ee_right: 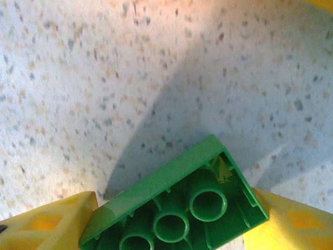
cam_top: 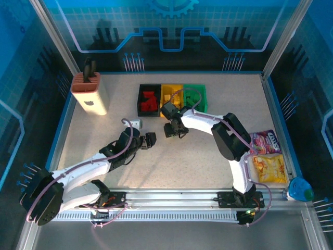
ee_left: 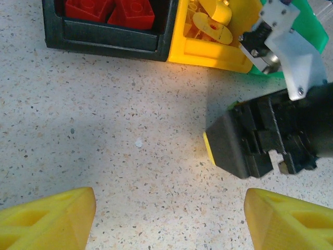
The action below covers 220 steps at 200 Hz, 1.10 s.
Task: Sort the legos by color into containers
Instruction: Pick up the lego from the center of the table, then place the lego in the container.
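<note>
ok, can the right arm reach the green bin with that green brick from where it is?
Probably yes: the right end effector holds the green brick just short of the green bin, and nothing stands between them.

A pale speckled desk [cam_top: 156, 166] filled the enclosure, edged by a thin blue rim [cam_top: 182, 72] along its far edge and both sides. A slotted metal rail [cam_top: 171, 197] ran along the near edge. Slanted metal posts rose from the far-left corner [cam_top: 52, 36] and the far-right corner [cam_top: 289, 36]. Behind them stood a blue back wall [cam_top: 171, 26] printed with a grid, circuit-like lines and a gear [cam_top: 171, 6] at the top. Dark blue side walls [cam_top: 21, 78] carried similar patterns. Up close the desk's stone-like flecks [ee_left: 104, 130] showed, crossed by soft grey shadows [ee_right: 171, 135].
</note>
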Available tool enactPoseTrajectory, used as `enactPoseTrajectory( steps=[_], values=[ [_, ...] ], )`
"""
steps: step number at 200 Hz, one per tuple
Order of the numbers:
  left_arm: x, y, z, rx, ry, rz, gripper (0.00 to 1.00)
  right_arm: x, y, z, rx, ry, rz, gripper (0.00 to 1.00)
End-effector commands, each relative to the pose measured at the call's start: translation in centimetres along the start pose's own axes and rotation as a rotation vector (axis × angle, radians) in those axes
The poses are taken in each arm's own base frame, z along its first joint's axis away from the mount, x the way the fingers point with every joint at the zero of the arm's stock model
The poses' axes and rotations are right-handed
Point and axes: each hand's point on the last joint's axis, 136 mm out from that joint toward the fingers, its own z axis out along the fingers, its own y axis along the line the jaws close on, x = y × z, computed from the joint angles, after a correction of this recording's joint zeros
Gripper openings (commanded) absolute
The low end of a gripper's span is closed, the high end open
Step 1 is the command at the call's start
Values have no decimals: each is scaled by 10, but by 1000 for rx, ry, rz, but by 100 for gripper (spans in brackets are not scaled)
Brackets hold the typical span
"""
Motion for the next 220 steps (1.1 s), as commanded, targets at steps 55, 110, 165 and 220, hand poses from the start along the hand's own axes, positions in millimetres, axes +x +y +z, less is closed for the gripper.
enactPoseTrajectory(
  steps=[55, 110, 165, 220],
  values=[
    [-13, -6, -2, 17, -31, -6, 75, -24, -26, -49, 6, -107, 1, 60],
    [-12, -3, -5, 9, -36, -2, 75, -57, -93, -80, 62, -167, 94, 60],
    [-15, -4, -6, 8, -42, 2, 75, -99, -140, -91, 60, -207, 164, 61],
    [-21, -2, -16, -1, -58, 5, 75, -136, -150, -80, 27, -180, 171, 76]
  ],
)
